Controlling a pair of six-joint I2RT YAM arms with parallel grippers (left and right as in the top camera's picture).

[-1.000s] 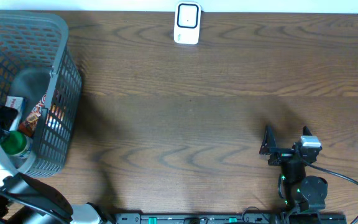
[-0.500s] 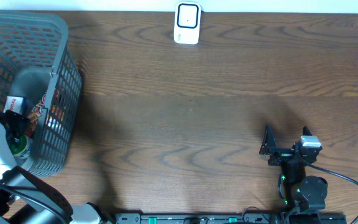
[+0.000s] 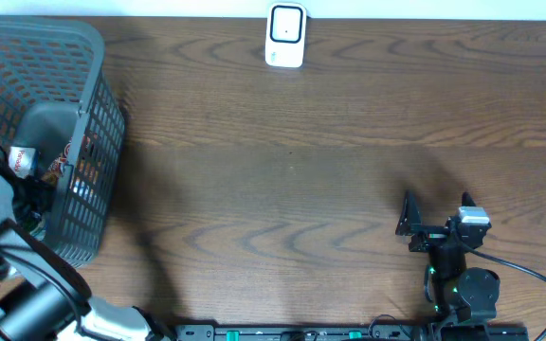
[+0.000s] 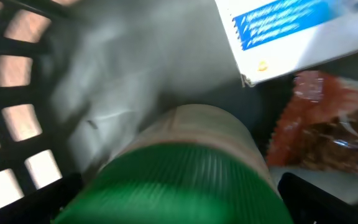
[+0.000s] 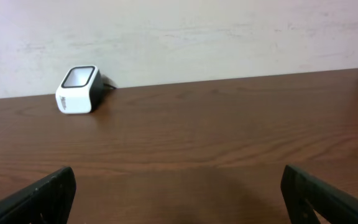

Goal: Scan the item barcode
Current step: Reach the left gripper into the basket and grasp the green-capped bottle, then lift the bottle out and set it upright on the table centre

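Deeper into the basket point(image 3: 91, 112) than a second ago, the left arm now covers the green-capped bottle point(image 4: 185, 168) that showed beside it from overhead; the right arm has not stirred.

Progress is early. Nothing is out of the basket and nothing has met the scanner point(image 3: 285, 36). The left gripper point(image 4: 179, 208) hangs just over the bottle with its jaws wide, one finger on each side of the cap and neither pressing it, so I judge the grasp not yet made. Closing, lifting clear, carrying across and turning the barcode to the scanner are all left. No barcode shows on the bottle from here.

Inside the basket, a white and blue box point(image 4: 291, 31) lies just beyond the bottle and a red snack bag point(image 4: 328, 130) just beside it, both near enough to be nudged. The basket's mesh wall stands close on the other side and leaves little room for that finger.

The scanner sits well apart from the basket, along the table's far edge. The right gripper point(image 5: 179, 199), spread wide and empty, rests far from the basket at the near edge, with bare table between them.
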